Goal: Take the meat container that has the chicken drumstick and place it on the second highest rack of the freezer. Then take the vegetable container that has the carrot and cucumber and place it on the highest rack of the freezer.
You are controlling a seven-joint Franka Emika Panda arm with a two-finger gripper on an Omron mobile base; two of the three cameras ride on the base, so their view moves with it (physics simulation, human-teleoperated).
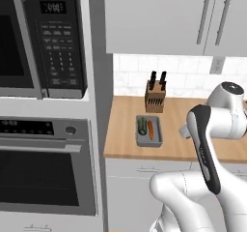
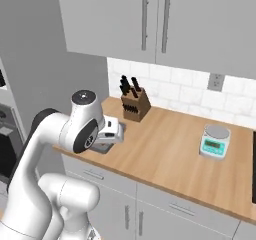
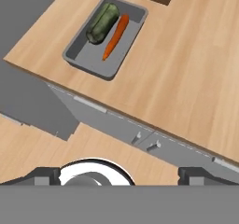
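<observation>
You are on the vegetable step: with jaws wide apart and empty, lower toward the gray tray (image 3: 105, 37) holding the carrot (image 3: 115, 36) and the cucumber (image 3: 102, 23) on the counter (image 3: 186, 73).

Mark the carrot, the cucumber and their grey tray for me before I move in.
carrot (image 3: 115, 37): hand view, middle of the orange root.
cucumber (image 3: 102, 23): hand view, middle of the green body.
grey tray (image 3: 91, 61): hand view, bare floor near the counter-edge end.

I am seeing flat, even rendered light in my three views, with no glare. Only faint shading is showing inside the grey tray (image 3: 88, 59) and beneath the wall cabinets (image 2: 165, 19). Edges are looking slightly soft; nothing is distorting.
</observation>
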